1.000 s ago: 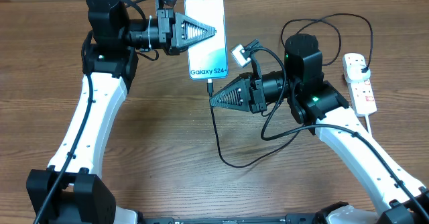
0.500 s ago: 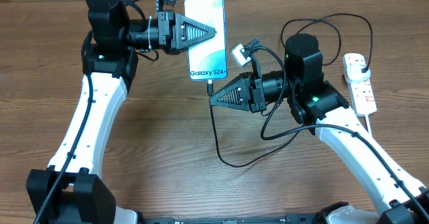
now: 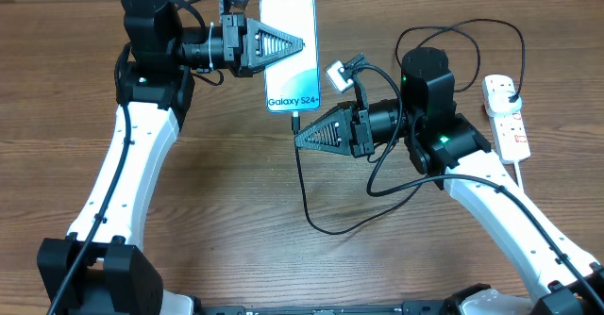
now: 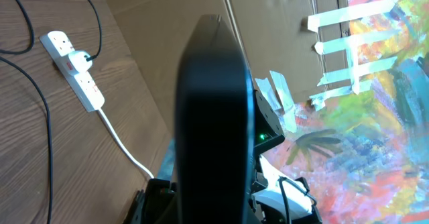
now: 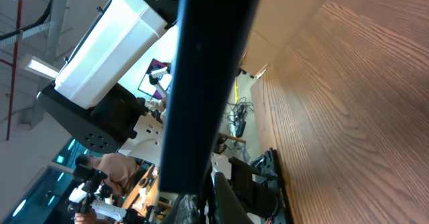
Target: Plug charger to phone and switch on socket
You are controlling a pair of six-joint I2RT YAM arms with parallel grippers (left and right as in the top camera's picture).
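The phone (image 3: 288,53) is held up in my left gripper over the table's top centre, its light blue screen up and the "Galaxy S24" end facing the near side. My left gripper (image 3: 302,43) reaches in from the left, shut, with its tip over the screen. The charger's small plug tip (image 3: 294,118) sits at the phone's near edge. Its thin black cable (image 3: 304,188) loops down and round to the right. My right gripper (image 3: 296,138) is shut with its tip right beside the cable; whether it touches is unclear. The socket (image 3: 510,126) lies at the right with the white plug head (image 3: 511,96) in it.
The socket (image 4: 75,76), its plug head and its thick white cord (image 4: 124,147) show in the left wrist view beside my dark finger (image 4: 211,117). In the right wrist view a dark finger (image 5: 201,83), bare wood (image 5: 362,96) and the room beyond show. A cable loop (image 3: 462,30) lies behind the right arm.
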